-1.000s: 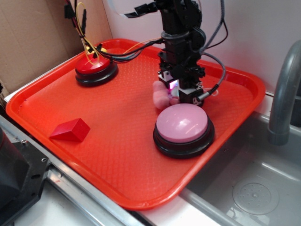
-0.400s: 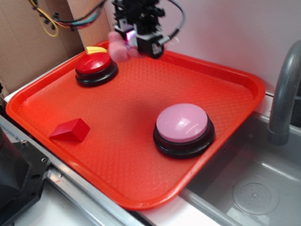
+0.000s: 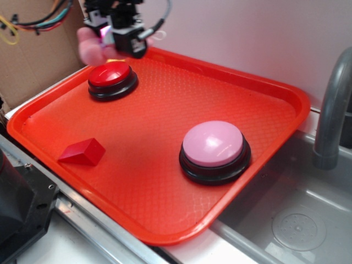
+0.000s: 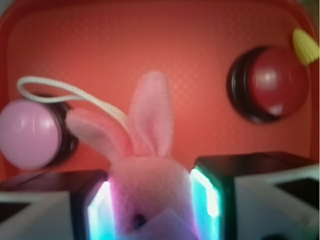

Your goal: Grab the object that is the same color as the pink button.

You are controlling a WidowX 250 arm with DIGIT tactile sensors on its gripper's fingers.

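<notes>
Beside sink (image 3: 308, 220), red tray (image 3: 165, 148)

In the exterior view the bunny (image 3: 91, 45) is a pink motion-blurred smear, partly hidden behind the gripper (image 3: 113, 34), whose upper part the top edge cuts off. In the wrist view the bunny's lower body runs off the bottom edge, and the whole picture is soft. The faucet (image 3: 333, 110) is cropped at the right.
</notes>
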